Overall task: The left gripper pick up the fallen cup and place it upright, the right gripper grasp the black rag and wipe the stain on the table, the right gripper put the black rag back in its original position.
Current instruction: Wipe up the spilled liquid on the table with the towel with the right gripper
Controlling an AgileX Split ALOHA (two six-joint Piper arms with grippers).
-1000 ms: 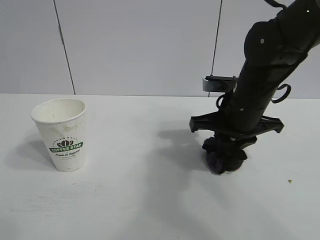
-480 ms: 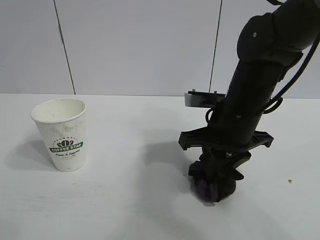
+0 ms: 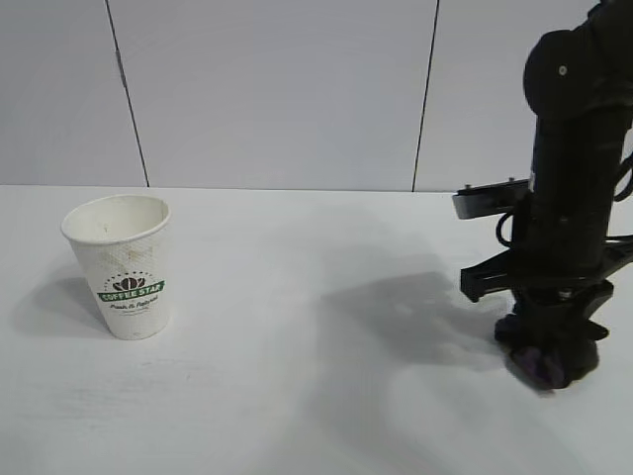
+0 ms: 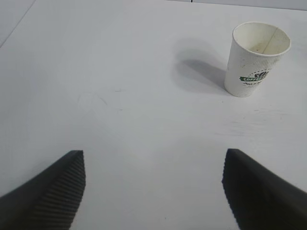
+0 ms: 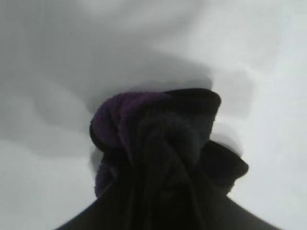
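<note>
**Rag under right gripper at table's right side; cup upright at left**

The table [image 3: 297, 396] is a wide, flat, matte white surface backed by pale wall panels [image 3: 277, 89] with dark vertical seams.

The cup [image 3: 122, 265] stands upright on the left part of the table, well apart from the right arm. It is a tapered white paper cup with a dimpled wall and a rolled rim; faint brownish marks show on the inside wall. A green band carries a coffee-bean emblem and the words "COFFEE STAR"; a smaller line of script beneath it is too small to read. The left wrist view shows the same cup with its mouth open upward.

The right gripper [image 3: 550, 358] points straight down at the right side of the table, below a bulky, rounded black arm. Its fingers are pinched on the black rag [image 3: 546, 362], a bunched wad of soft, fuzzy black cloth with purple patches, folded into thick creases. The rag is pressed against the tabletop. In the right wrist view the rag [image 5: 158, 143] fills the centre and hides the fingertips.

The left gripper [image 4: 152, 187] hovers above bare tabletop short of the cup, its two ribbed black fingers [image 4: 62, 184] spread wide with nothing between them.

No stain can be made out on the table.
</note>
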